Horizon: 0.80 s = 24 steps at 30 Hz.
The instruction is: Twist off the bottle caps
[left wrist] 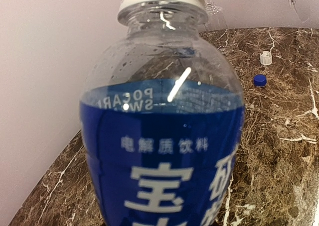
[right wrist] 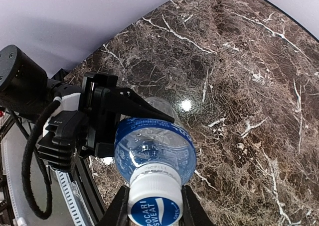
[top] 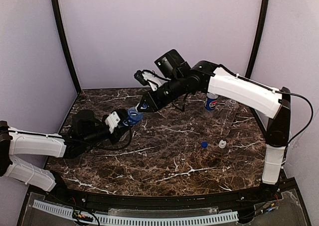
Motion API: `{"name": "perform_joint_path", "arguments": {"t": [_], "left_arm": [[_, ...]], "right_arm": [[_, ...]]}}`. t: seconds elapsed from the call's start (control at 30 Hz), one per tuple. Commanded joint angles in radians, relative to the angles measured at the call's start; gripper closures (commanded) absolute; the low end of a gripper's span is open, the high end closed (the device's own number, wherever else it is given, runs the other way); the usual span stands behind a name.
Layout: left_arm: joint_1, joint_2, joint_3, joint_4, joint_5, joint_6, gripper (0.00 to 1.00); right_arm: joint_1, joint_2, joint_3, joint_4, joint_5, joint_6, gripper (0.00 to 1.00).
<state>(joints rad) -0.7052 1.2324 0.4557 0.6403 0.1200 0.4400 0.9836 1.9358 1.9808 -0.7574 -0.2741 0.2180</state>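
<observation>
Bottle caps are the job here, and the one in hand is the white cap (right wrist: 153, 202) on the blue-label bottle (right wrist: 152, 149). That bottle is at the left-centre of the bench (top: 164, 166). Its base is hidden, so I cannot tell whether it rests on the surface or is lifted. The left gripper (top: 125, 120) is closed around the bottle's body, with a black finger on each side below the shoulder. The right gripper (right wrist: 154, 208) comes in over the top and is narrowed down onto the cap. Its two fingers stand against opposite sides of the rim, with no gap that I can see in the right wrist view. In the left wrist view the cap sits down on the neck, so I judge it not yet off. How far the thread is turned cannot be told.

A loose blue cap (top: 204, 144) and a loose white cap (top: 222, 144) lie near each other on the bench to the right, well apart from the held bottle. The Pepsi bottle (top: 211, 103) stands upright at the back right. This looks like the last of three caps, at the twisting step.

The next move calls for the right wrist to rotate about the neck's axis while the left gripper stops the body turning with it. Grip matters, since thin plastic may slip or buckle. Once free, the cap should lift straight along the neck.
</observation>
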Motion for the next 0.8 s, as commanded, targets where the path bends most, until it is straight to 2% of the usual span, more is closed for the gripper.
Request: {"name": "perform_joint_path", "arguments": {"t": [0.0,0.1,0.17,0.2,0.37,0.47,0.57,0.77], "left_arm": [[-0.003,0.001,0.015,0.008,0.024,-0.009,0.73],[-0.003,-0.003,0.01,-0.01,0.062,-0.001,0.73],[-0.003,-0.005,0.003,-0.032,0.114,0.015,0.73],[-0.003,-0.006,-0.002,-0.04,0.144,0.018,0.73],[-0.003,-0.022,-0.01,-0.112,0.22,0.021,0.73],[-0.004,-0.027,-0.007,-0.164,0.321,0.032,0.74],[-0.003,-0.031,-0.007,-0.21,0.42,0.048,0.74],[-0.003,-0.034,-0.002,-0.25,0.476,0.059,0.77]], "right_arm": [[0.004,0.002,0.024,0.02,-0.028,-0.039,0.84],[0.008,-0.01,0.007,0.022,-0.05,-0.132,0.99],[0.022,-0.048,-0.027,0.027,-0.038,-0.259,1.0],[0.035,-0.074,-0.06,0.038,-0.035,-0.376,1.0],[0.122,-0.275,-0.342,0.165,-0.073,-0.886,1.0],[0.146,-0.377,-0.499,0.243,-0.109,-1.135,1.0],[0.168,-0.421,-0.566,0.263,-0.042,-1.315,1.0],[0.209,-0.409,-0.548,0.215,0.182,-1.555,1.0]]}}
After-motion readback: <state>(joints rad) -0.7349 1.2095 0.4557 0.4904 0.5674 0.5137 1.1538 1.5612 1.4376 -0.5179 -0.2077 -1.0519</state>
